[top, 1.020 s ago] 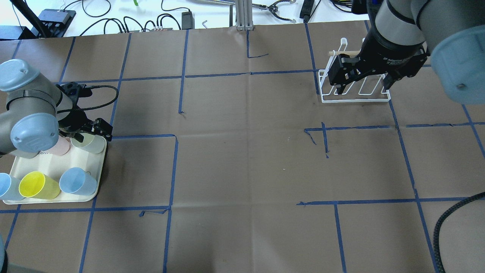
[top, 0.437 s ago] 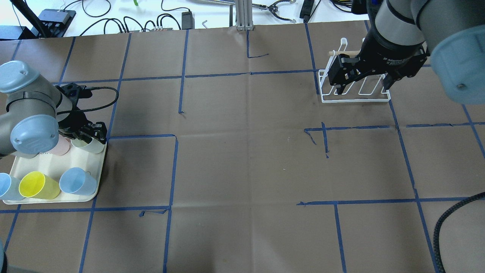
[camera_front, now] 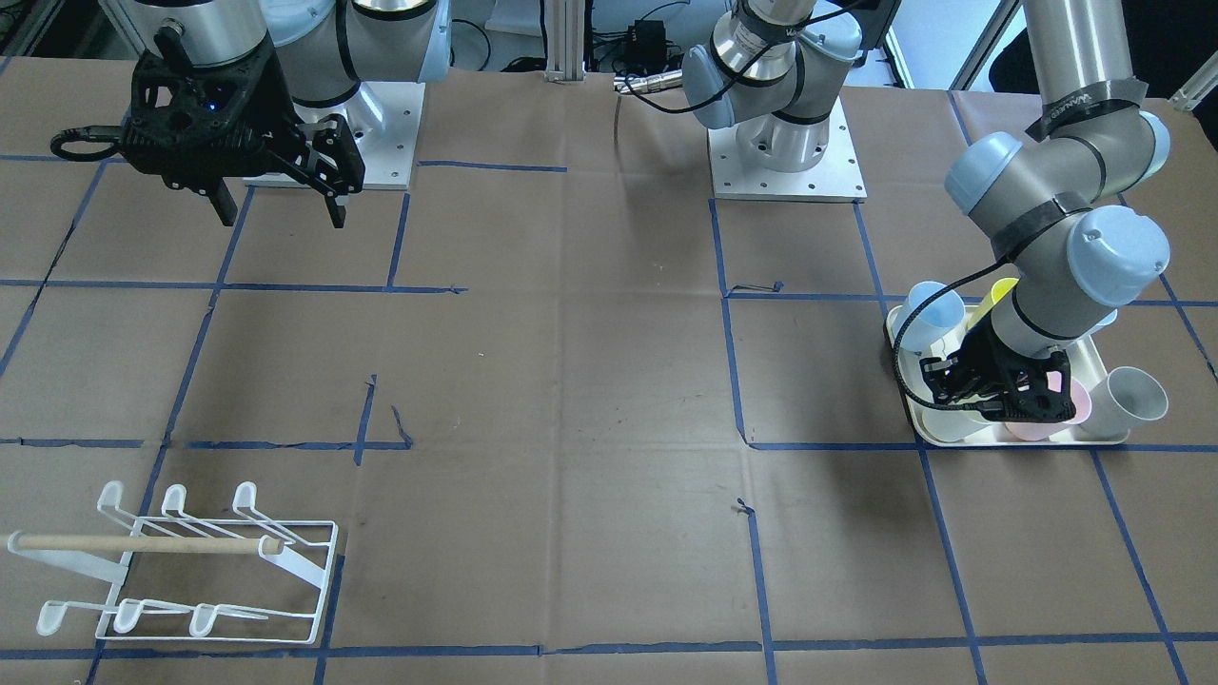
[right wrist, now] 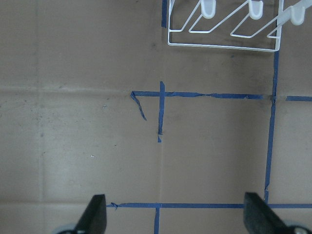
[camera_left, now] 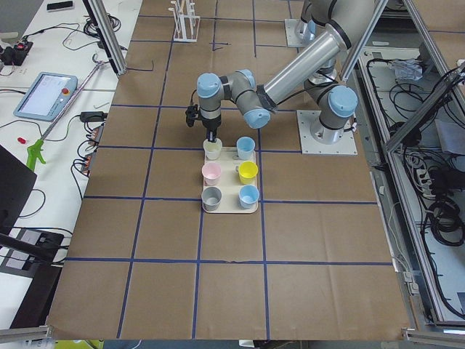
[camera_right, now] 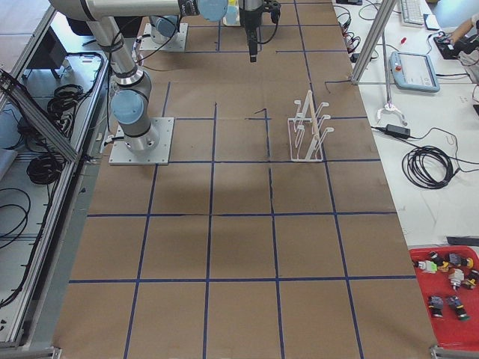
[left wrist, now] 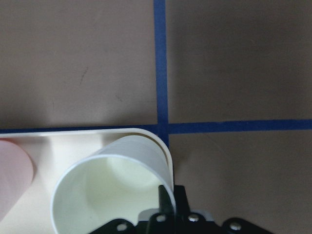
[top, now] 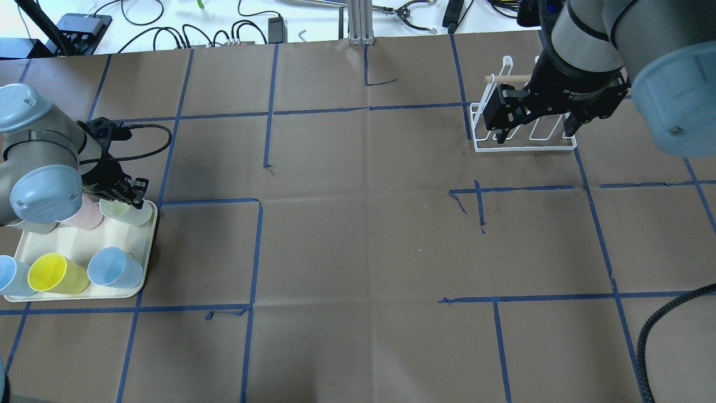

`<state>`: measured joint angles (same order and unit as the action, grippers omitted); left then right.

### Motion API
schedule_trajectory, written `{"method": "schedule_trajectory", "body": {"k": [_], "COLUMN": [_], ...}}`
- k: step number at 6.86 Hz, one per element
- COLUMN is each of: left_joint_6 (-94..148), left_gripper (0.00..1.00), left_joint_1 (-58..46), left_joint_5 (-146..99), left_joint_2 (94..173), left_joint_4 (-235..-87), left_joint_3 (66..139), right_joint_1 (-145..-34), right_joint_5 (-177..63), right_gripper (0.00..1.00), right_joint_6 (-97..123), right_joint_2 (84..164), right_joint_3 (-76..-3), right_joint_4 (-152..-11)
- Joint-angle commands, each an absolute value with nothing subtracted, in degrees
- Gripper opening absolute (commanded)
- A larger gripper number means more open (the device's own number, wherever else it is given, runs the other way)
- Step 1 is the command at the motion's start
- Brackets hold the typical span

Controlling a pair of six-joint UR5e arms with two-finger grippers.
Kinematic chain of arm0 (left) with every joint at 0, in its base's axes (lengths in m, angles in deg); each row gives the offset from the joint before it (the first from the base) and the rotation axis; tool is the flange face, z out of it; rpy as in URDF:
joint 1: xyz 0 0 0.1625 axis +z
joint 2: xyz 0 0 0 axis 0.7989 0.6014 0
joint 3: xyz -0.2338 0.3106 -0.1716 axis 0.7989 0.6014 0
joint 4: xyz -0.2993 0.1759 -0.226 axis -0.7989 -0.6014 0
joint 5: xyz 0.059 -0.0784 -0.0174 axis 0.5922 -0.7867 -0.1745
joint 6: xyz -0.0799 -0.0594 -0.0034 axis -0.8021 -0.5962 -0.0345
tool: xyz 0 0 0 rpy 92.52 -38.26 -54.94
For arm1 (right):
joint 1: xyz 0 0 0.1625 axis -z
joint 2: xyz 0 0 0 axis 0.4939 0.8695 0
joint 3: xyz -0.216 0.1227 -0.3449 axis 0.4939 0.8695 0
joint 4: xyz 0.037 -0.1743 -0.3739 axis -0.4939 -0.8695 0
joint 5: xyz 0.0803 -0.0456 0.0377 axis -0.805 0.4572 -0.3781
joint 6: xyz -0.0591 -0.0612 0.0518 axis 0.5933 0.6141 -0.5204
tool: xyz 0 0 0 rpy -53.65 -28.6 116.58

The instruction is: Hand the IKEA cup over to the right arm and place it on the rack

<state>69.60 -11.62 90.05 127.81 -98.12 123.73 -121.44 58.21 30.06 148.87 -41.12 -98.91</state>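
Note:
A cream cup (top: pixel 131 212) stands at the far right corner of the cream tray (top: pixel 67 240). My left gripper (top: pixel 126 196) is down on it, with the jaws pinched on the rim wall. In the left wrist view the fingers (left wrist: pixel 165 200) clamp the cup's (left wrist: pixel 97 190) right rim. It also shows in the exterior left view (camera_left: pixel 212 149). My right gripper (top: pixel 534 134) is open and empty, held high over bare table, short of the white wire rack (top: pixel 526 148). The right wrist view shows its fingers wide apart (right wrist: pixel 178 217) and the rack (right wrist: pixel 222 47) beyond them.
The tray also holds a pink cup (top: pixel 86 215), a yellow cup (top: pixel 53 273), two blue cups (top: pixel 112 267) and a grey one (camera_left: pixel 211 196). The rack with its wooden dowel (camera_front: pixel 143 544) stands at the table's far right. Blue tape lines cross the brown paper.
My left gripper's jaws have closed from wide open onto the cream cup's rim and shifted slightly left. My right gripper has stayed open, drifting slightly away.

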Motion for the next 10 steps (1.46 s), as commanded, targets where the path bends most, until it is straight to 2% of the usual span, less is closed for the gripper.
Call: {"method": "schedule_trajectory", "body": {"k": [1, 4, 7, 8, 10], "left_joint_6": [69.96, 70.22, 70.05, 70.05, 69.7], "left_gripper": [0.0, 0.0, 0.0, 0.0, 0.0], "left_joint_1": [-11.66, -12.97, -23.67, -26.22, -28.79], "left_joint_5": [91.24, 91.07, 90.98, 90.02, 71.67], "left_joint_2": [125.08, 121.02, 121.37, 121.28, 120.06], "left_joint_4": [-102.29, -114.25, -117.53, -117.27, -113.08], "left_joint_3": [121.69, 111.44, 101.32, 100.25, 100.76], "right_joint_1": [-121.44, -121.44, -121.53, -121.53, -121.62], "right_joint_5": [58.17, 58.0, 53.72, 49.51, 42.03], "right_gripper": [1.0, 1.0, 1.0, 1.0, 1.0], "right_joint_6": [30.06, 29.36, 25.34, 19.05, 8.48], "right_joint_2": [148.9, 148.89, 146.97, 147.14, 147.66], "right_joint_3": [-41.16, -41.16, -42.47, -43.96, -47.91], "right_joint_4": [-98.88, -100.28, -114.04, -118.61, -127.75]}}
